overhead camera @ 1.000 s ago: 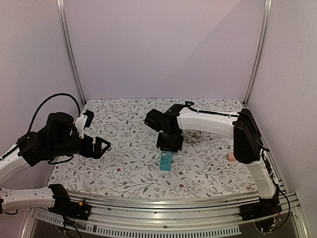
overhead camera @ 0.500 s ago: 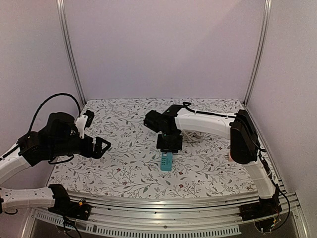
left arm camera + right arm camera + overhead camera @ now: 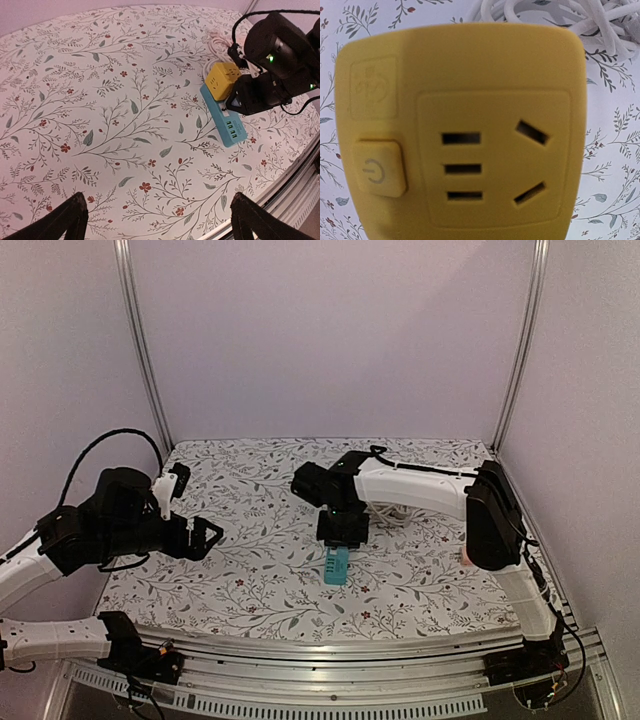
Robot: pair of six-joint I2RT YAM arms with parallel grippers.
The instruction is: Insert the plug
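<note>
Your left gripper (image 3: 208,537) hangs at 9 o'clock over the floral tablecloth (image 3: 250,580), its fingers (image 3: 70,220) spread wide above bare cloth. Just toward 6 o'clock from the table's middle lies the teal power strip (image 3: 226,124), with small pale ports at its near end. Your right gripper (image 3: 343,532) stands over the strip's far half, fingers partly closed; they are hidden, so you cannot tell what they pinch. Touching its black body, at the strip's far end, sits the yellow socket cube (image 3: 223,80); whether it is seated on the strip or stands just behind it is unclear. Close up from the right wrist, its face is matte yellow with rounded corners: a square power button at 9 o'clock, an embossed logo at 10 o'clock, three flat slots stacked mid-face, two slanted slots at 3 o'clock. Beyond it, at 2 o'clock, a coiled white cable (image 3: 555,17) lies on the cloth.
</note>
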